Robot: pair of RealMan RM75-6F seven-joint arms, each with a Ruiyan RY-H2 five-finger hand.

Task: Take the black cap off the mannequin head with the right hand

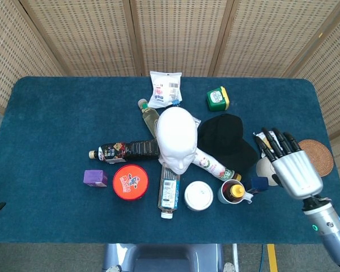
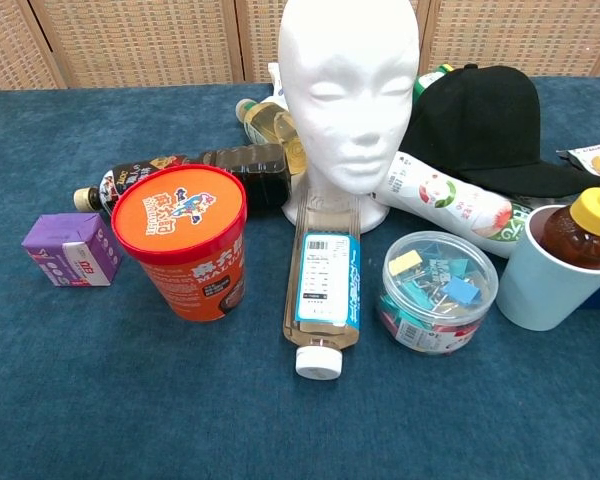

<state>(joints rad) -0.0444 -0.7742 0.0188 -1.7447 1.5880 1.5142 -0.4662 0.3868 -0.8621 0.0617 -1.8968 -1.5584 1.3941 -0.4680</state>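
Note:
The black cap [image 1: 225,139] lies on the table to the right of the bare white mannequin head [image 1: 176,137], resting partly on a lying white bottle [image 1: 212,165]. In the chest view the black cap [image 2: 485,128] sits behind that bottle, right of the mannequin head [image 2: 349,95]. My right hand [image 1: 287,164] hovers right of the cap, apart from it, fingers spread and holding nothing. It does not show in the chest view. My left hand is outside both views but for its fingertips at the left edge of the head view.
Around the head lie a dark drink bottle [image 1: 124,151], an orange-lidded tub [image 1: 130,181], a clear bottle [image 1: 168,192], a clip jar [image 1: 199,195] and a cup holding a honey bottle [image 1: 233,191]. A purple box [image 1: 95,178], green tin [image 1: 217,98], snack packet [image 1: 165,89] and woven coaster [image 1: 316,156] sit further out.

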